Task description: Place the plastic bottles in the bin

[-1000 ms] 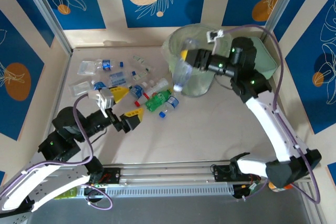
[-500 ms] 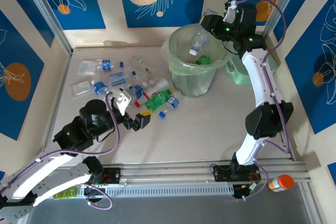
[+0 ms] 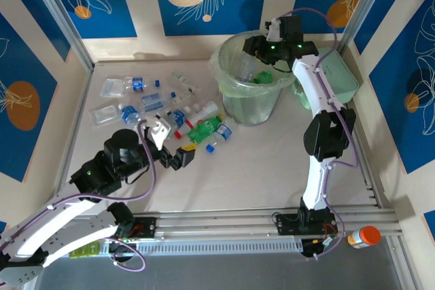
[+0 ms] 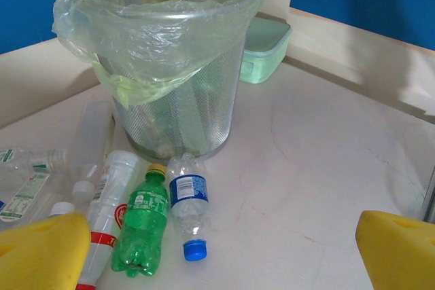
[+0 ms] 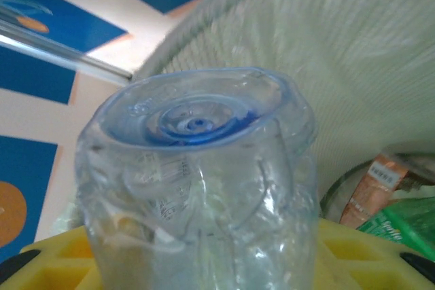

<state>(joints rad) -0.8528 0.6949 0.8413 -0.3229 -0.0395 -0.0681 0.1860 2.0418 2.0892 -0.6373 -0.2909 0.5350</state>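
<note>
Leaning out over the bin (image 3: pixel 231 93), the right claw (image 3: pixel 257 49) has a clear crushed bottle (image 5: pixel 204 181) lying between its yellow fingers (image 5: pixel 367 249), base end up toward the wrist camera. The bottle sits right in the jaws. Whether they are pinching it or have slackened off, I cannot tell from here. Straight below that claw is the inside of the bin, and deeper down, off to the claw's side, lie a green bottle (image 5: pixel 401 225) and a copper-coloured one (image 5: pixel 380 181) already in the bag.

The left claw (image 3: pixel 178 155) hangs high over the table (image 4: pixel 326 168) with its jaws spread wide and nothing between them; its two yellow fingertips (image 4: pixel 41 249) stand far apart at the bottom corners of its own view. Just ahead of it, slightly to its left, three bottles lie side by side on the table: a white bottle (image 4: pixel 109 195) with red on it, a green soda bottle (image 4: pixel 139 232), and a clear blue-capped bottle (image 4: pixel 187 208) with its cap pointing back at the claw. Beyond them the bin stands upright, with the bag folded over its rim. Past the bin, further from this claw, sits a pale-green box (image 4: pixel 265 49). More loose bottles (image 3: pixel 146 100) are scattered ahead and to the left of the claw.
</note>
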